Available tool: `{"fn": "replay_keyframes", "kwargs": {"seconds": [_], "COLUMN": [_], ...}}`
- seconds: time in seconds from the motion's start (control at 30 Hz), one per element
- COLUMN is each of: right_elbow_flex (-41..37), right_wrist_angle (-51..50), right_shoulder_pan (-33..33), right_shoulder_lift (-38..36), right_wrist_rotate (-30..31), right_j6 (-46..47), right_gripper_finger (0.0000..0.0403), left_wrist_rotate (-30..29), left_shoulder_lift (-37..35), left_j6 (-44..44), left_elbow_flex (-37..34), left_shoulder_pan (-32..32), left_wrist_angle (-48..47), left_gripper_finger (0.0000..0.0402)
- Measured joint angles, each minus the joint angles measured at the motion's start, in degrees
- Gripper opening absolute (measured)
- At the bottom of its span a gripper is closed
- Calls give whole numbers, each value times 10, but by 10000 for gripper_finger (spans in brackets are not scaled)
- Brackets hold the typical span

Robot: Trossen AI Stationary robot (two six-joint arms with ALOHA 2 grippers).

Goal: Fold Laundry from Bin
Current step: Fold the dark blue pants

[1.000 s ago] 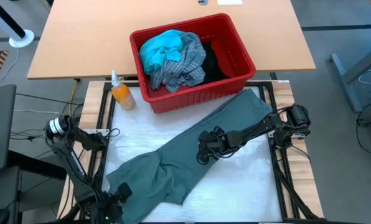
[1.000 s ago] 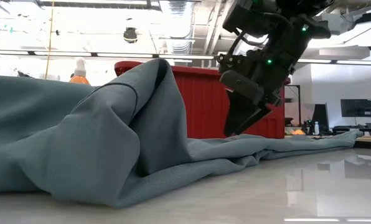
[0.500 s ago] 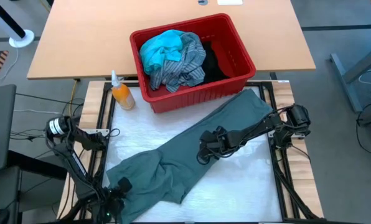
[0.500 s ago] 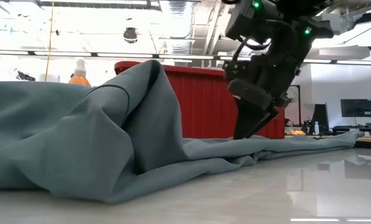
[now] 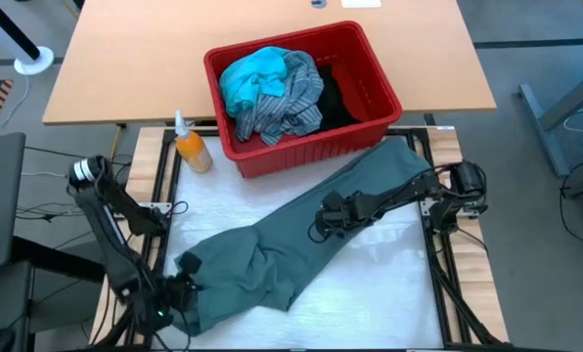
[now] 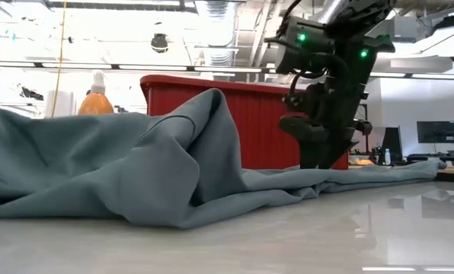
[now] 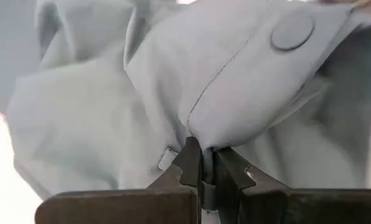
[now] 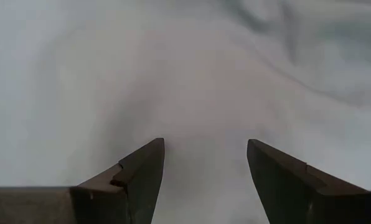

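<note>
We start on the left. Our left claw (image 5: 181,289) is pinched tight on a fold of the grey-green garment (image 5: 301,230), right at its bunched-up end. In the left wrist view the cloth (image 7: 235,93) puffs up just past the claw (image 7: 202,163), and a round button (image 7: 292,32) sits on it a bit farther out.

The garment lies long across the white table top (image 5: 389,293), from our left claw over to our right claw and on past it, up to the red bin (image 5: 370,127). It looks soft, light and floppy. We think it will sag and wrinkle when we lift it, so it is best to hold it by an edge or a corner, not in the middle.

Our right claw (image 5: 333,217) is over the middle of the garment. Its fingers (image 8: 142,174) stand apart, with nothing between them and the cloth (image 8: 204,93) right under them.

Beyond the right claw is the bin, with the turquoise garment (image 5: 250,78), the striped shirt (image 5: 287,98) and the black one (image 5: 336,93) heaped inside. An orange bottle (image 5: 190,145) stands just beside the bin, well away from our left claw. We think the bin could get in the way if we pull the cloth toward it.
</note>
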Motion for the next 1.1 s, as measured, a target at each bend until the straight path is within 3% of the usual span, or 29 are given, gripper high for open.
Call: {"fn": "replay_keyframes", "kwargs": {"seconds": [0.2, 0.4, 0.53, 0.73, 0.9, 1.1], "right_elbow_flex": [0, 0, 0, 1, 0, 2], "right_wrist_angle": [-24, -30, 47, 200, 203, 195], "right_shoulder_pan": [-25, -38, -14, 77, 111, 107], "right_shoulder_lift": [0, 0, -24, -39, 26, 55], "right_wrist_rotate": [12, 12, -11, -67, -74, -21], "right_j6": [42, 44, 18, -30, -3, 7], "right_gripper_finger": [258, 258, 258, 258, 258, 258], "left_wrist_rotate": [56, 202, 203, 209, 223, 264], "left_shoulder_lift": [-79, -75, -50, -6, 32, 74], "left_j6": [-34, -21, -15, -7, 3, -2], "left_elbow_flex": [0, 0, 0, 0, 0, 0], "left_shoulder_pan": [-3, -4, -3, 5, 5, 5], "left_wrist_angle": [35, 151, 145, 159, 188, 206], "left_gripper_finger": [1, 0, 0, 0, 0, 0]}}
